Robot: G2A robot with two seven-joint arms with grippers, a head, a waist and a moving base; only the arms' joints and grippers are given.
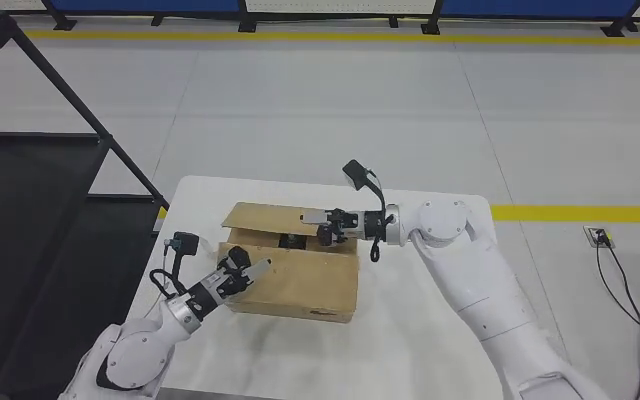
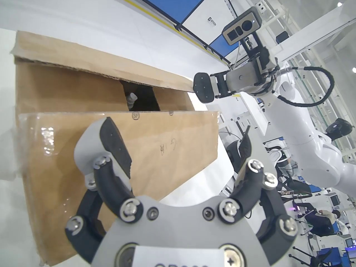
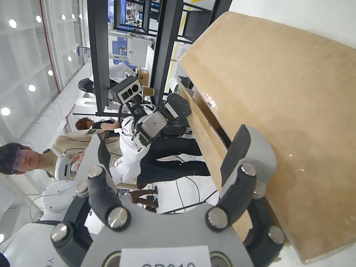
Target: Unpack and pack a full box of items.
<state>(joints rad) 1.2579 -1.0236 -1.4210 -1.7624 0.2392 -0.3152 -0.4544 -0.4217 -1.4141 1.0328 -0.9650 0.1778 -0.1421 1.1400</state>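
Box (image 1: 330,300) of brown cardboard at the centre of the frame in the top view, on the white table (image 1: 420,330). Near flap (image 1: 290,275) flat over the front half, far flap (image 1: 262,215) tilted up behind it, a dark gap (image 1: 290,240) between the two. Left tool (image 1: 250,270) at the lower left corner of the box, released, fingers spread above the near flap, grasping nothing. Right tool (image 1: 315,217) just over the gap, likewise released and empty, one pad seemingly touching the far flap's edge. Likely trouble from here: a spread finger hooking a flap edge and dragging or tipping the whole box, with no hold-down on the table; a flap springing back up once let go; both tools crowding the same narrow gap and knocking together; too hard a push downward, crushing the contents. From the left wrist: a small pale item (image 2: 130,98) inside the gap, against a mere dark slot from above, plus the right tool's pad at the flap edge. From the right wrist: a broad flap face close beside one finger, the left tool at the box's opposite side. From the top: box, table and both arms laid out together.
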